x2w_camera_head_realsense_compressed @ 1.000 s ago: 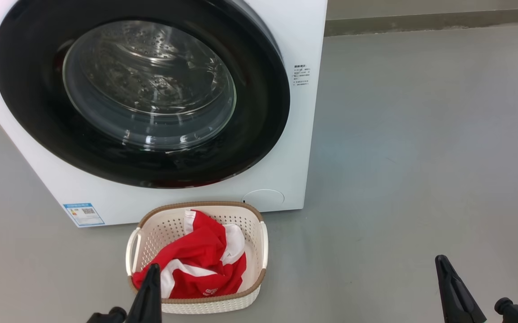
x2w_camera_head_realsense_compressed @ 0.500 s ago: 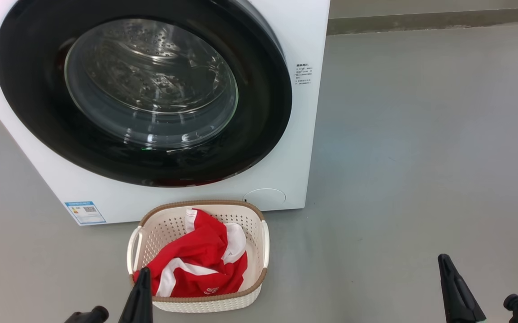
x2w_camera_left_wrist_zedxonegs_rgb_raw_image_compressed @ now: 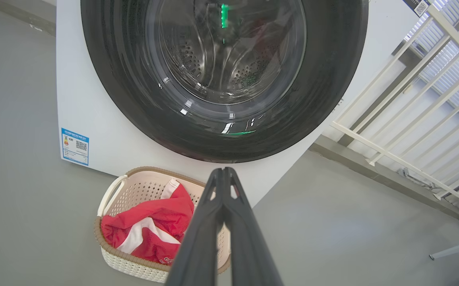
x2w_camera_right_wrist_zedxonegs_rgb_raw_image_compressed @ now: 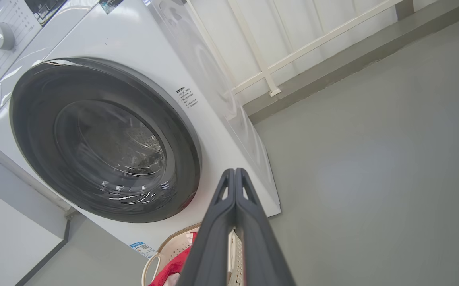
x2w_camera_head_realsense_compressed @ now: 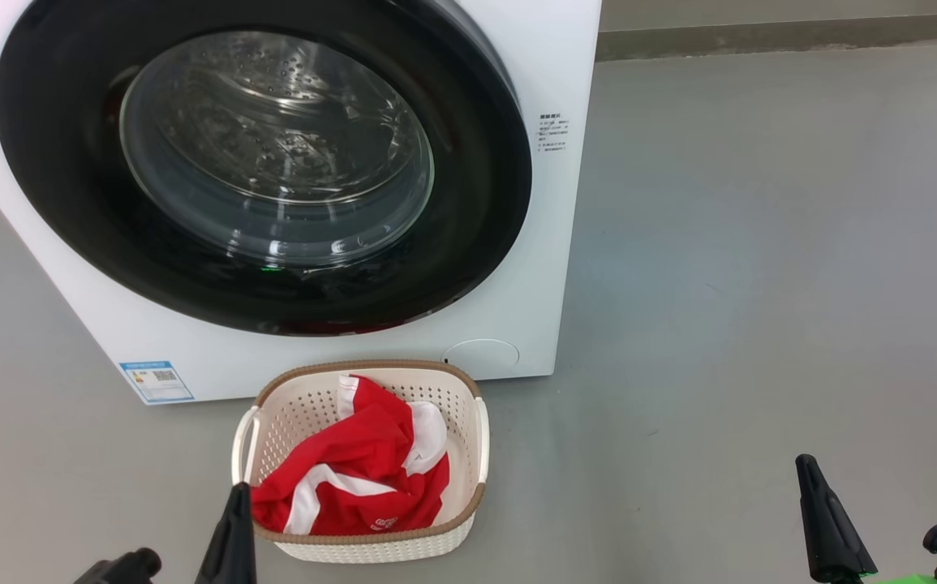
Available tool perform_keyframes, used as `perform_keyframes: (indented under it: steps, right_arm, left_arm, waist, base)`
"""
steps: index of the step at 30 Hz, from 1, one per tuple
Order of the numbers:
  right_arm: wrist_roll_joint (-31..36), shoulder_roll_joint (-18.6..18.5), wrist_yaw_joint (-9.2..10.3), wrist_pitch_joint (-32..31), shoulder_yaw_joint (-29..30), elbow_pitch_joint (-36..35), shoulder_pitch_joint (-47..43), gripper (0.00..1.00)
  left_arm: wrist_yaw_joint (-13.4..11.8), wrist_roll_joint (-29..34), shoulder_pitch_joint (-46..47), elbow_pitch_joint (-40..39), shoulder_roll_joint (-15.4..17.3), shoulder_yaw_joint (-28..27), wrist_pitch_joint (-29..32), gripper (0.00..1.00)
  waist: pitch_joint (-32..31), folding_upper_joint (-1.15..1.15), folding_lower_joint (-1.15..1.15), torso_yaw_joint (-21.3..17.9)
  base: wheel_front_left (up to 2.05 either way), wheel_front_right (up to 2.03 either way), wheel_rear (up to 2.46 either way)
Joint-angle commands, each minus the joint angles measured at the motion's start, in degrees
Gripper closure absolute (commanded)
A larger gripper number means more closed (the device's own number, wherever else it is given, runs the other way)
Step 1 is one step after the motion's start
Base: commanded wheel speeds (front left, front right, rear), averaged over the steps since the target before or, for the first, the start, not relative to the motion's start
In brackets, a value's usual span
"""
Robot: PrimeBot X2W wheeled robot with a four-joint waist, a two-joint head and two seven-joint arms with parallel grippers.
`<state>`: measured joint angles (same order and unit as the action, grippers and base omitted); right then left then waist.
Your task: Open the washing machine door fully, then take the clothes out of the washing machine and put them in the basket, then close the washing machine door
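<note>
Red-and-white clothes [x2w_camera_head_realsense_compressed: 354, 478] lie in the basket [x2w_camera_head_realsense_compressed: 371, 367] before the shut washing machine door [x2w_camera_head_realsense_compressed: 476, 203]; I see my left pincer [x2w_camera_head_realsense_compressed: 238, 488] and right pincer [x2w_camera_head_realsense_compressed: 804, 462] both closed, empty.

Top of washing machine [x2w_camera_head_realsense_compressed: 217, 365] cut off; blue label [x2w_camera_head_realsense_compressed: 156, 381] print unreadable.

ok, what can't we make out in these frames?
- Floor of the basket: head view, covered by the clothes.
- What's behind the washing machine door glass: all views, glare; leftover clothes can't be ruled out.
- Side label print: head view, too small.
- Most of the basket: right wrist view, behind the right end effector and bottom edge.
</note>
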<state>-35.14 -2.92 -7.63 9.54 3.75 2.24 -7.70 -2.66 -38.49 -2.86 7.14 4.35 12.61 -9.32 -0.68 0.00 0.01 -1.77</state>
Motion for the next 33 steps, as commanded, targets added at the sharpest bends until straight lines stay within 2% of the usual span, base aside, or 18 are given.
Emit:
perform_keyframes:
  steps: [1, 33]
  right_arm:
    - [-1.74, -0.85, 0.04, -0.27, -0.64, -1.02, 2.45, 1.00]
    - [-23.89, -1.42, 0.08, -5.27, -0.60, 3.78, 6.70, 1.00]
  left_arm:
    - [0.89, -1.40, 2.74, -0.96, 0.76, -1.32, 0.27, 1.00]
    - [4.43, -22.39, 5.02, 1.92, 0.81, -6.86, 5.19, 1.00]
  waist:
    - [0.01, 0.00, -0.01, 0.02]
    - [0.34, 0.00, -0.01, 0.69]
  base:
    - [0.00, 0.00, 0.00]
    - [0.00, 0.00, 0.00]
